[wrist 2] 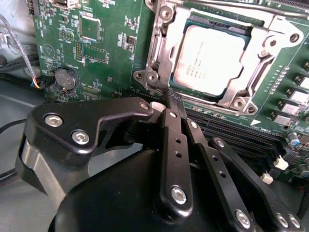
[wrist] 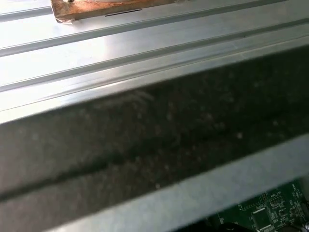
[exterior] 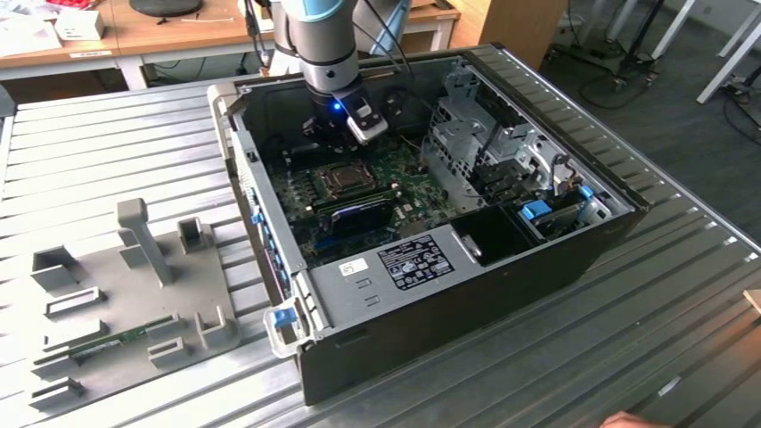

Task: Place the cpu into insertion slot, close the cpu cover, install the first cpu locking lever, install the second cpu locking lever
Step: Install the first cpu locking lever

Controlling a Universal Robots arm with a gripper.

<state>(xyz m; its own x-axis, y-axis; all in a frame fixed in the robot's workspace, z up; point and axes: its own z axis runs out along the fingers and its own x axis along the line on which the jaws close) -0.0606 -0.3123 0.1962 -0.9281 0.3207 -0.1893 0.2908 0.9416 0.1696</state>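
Observation:
In the second wrist view the cpu (wrist 2: 215, 58), a silver-grey square chip, lies in the insertion slot (wrist 2: 219, 23). The cpu cover (wrist 2: 169, 48), a silver frame plate, lies flat around it with the chip showing through its window. A thin metal lever rod (wrist 2: 241, 6) runs along the socket's far edge. My gripper (wrist 2: 170, 99) hangs just beside the socket's corner with its black fingers (wrist 2: 176, 140) brought together and nothing between them. In the exterior view the gripper (exterior: 337, 134) hovers inside the open computer case above the slot (exterior: 347, 179).
The green motherboard (wrist 2: 96, 53) carries a coin battery (wrist 2: 63, 79) and long black memory slots (wrist 2: 241, 130). Drive cages (exterior: 476, 134) and case walls (exterior: 256, 205) surround the board. A grey fixture plate (exterior: 119, 294) lies on the ribbed metal table (wrist: 145, 43).

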